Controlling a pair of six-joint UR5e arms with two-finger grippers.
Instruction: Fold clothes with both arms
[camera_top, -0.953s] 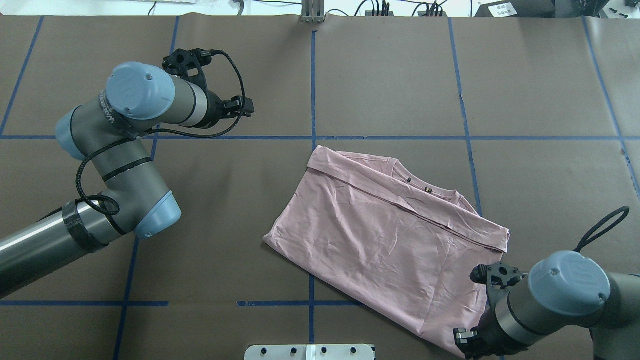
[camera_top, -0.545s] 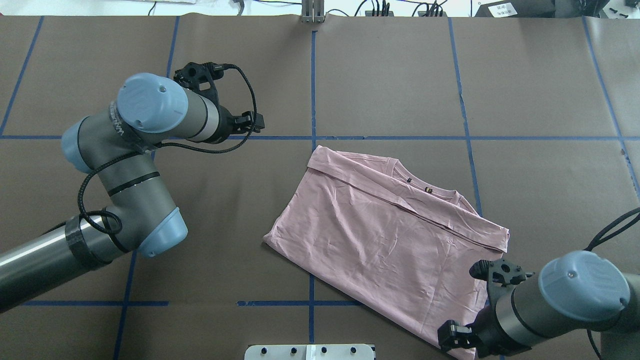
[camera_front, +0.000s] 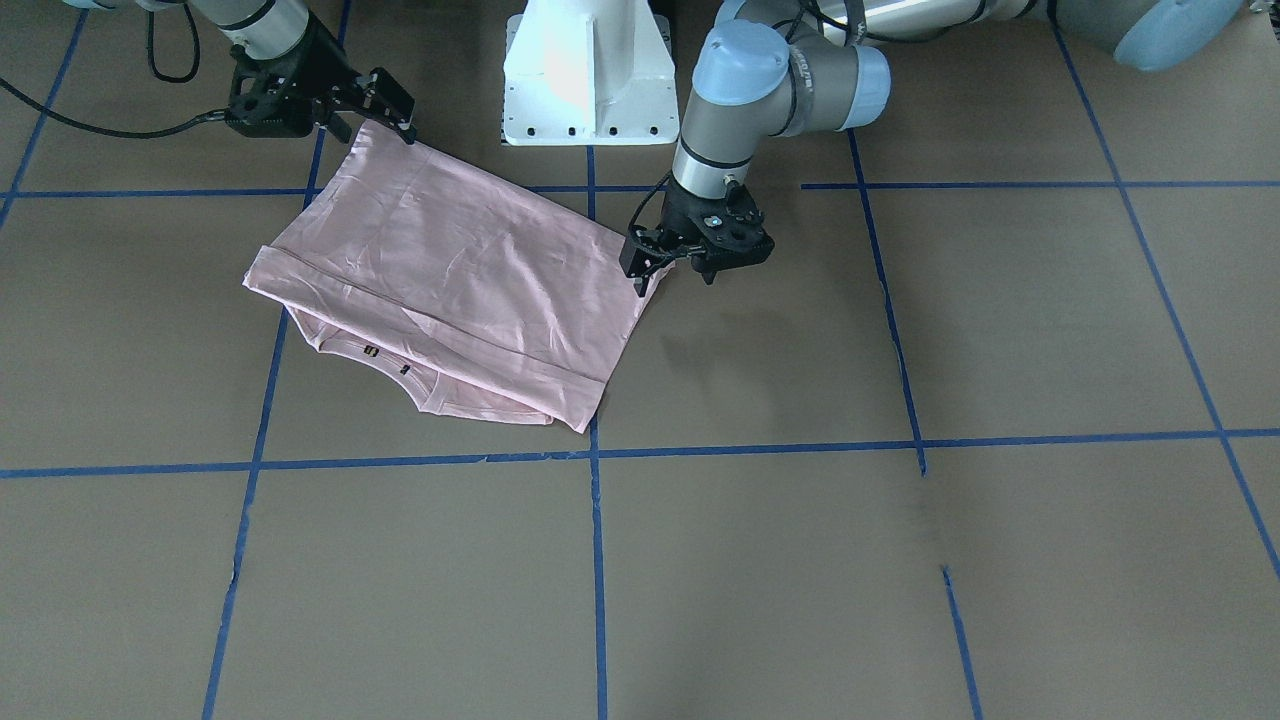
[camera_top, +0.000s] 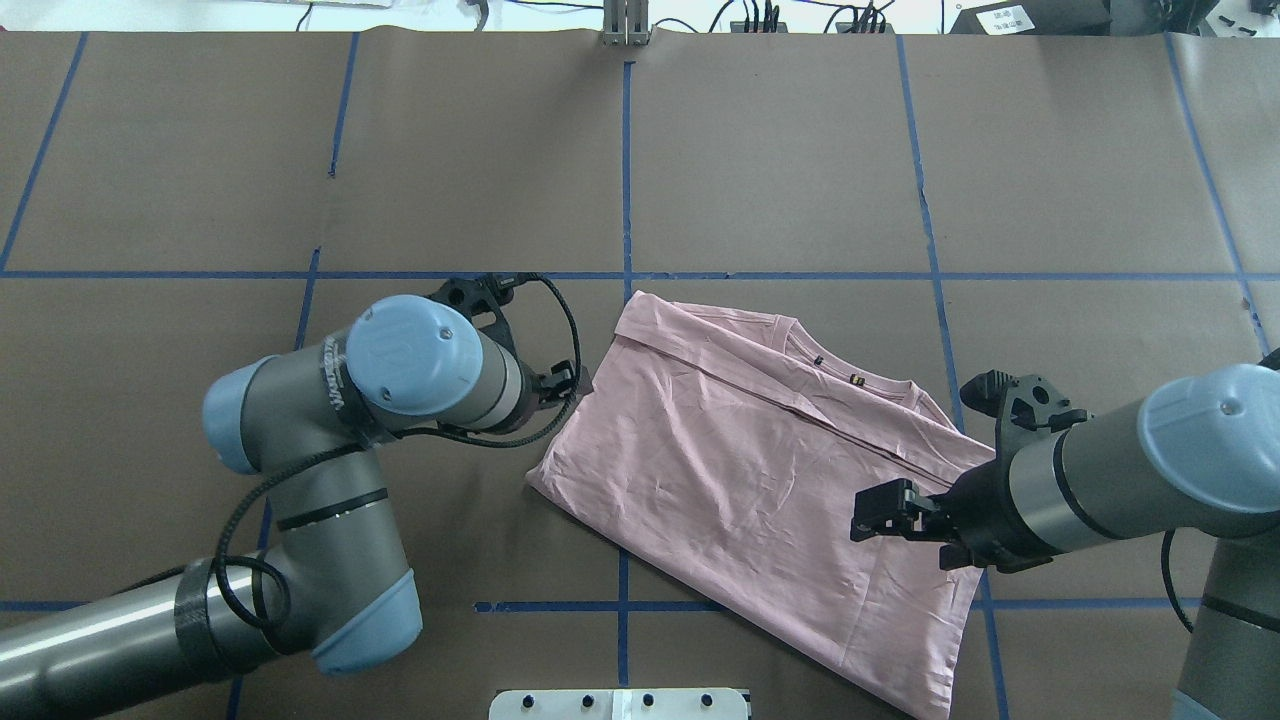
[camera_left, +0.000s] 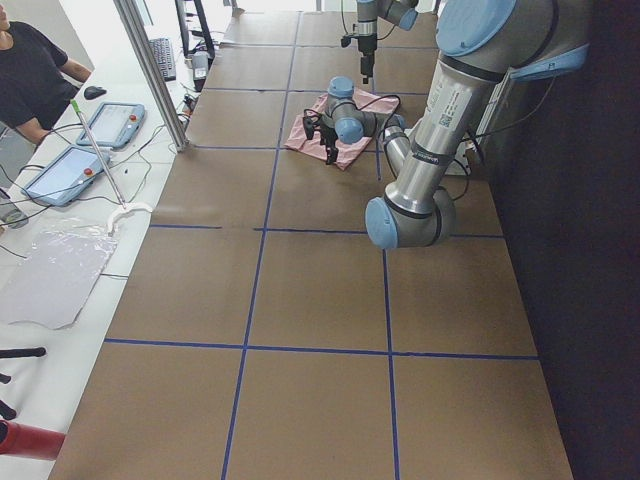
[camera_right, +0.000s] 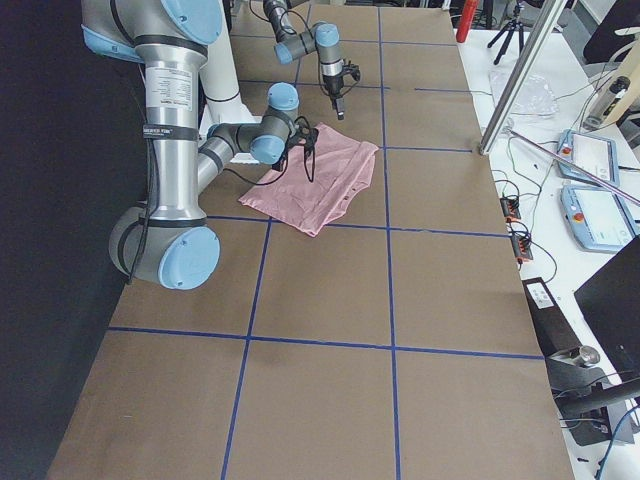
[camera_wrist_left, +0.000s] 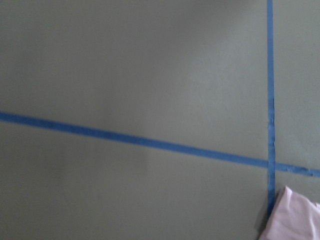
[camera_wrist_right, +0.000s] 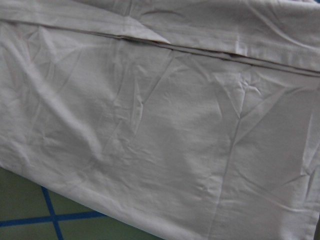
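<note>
Brown paper (camera_top: 450, 150), crossed by blue tape lines (camera_top: 780, 276), is covering the table (camera_top: 1080, 150). The left arm (camera_top: 330, 500) is reaching in over it with its wrist bent down, and the right arm (camera_top: 1100, 490) is stretching across from the opposite side. Between them the pale pink T-shirt (camera_top: 740, 470) is lying flat and part-folded, plain side up, at a slant to the tape grid.

The left gripper (camera_front: 672, 270) is hanging with its jaws apart. One fingertip is hovering above the shirt's side corner, and the rest of the garment is spreading away on its inner side. The right gripper (camera_top: 875, 510) is hovering above the cloth, toward the hem end. Its jaws are apart, and it is gripping nothing that shows.

The main risk is sitting at the left gripper. The fabric just beside it is stacked in layers, so a shallow pinch is likely taking only the top layer and peeling the existing fold open. A pinch too far outward is catching bare paper instead. Coming down from its height, the right gripper is liable to land inward of the edge below it and bunch up a ridge. If the two grippers are lifting unevenly, the slanted shirt is likely twisting. The folded-over band (camera_top: 680, 340), lying farther out from both grippers by the collar (camera_top: 840, 372), is then apt to slide loose.
</note>
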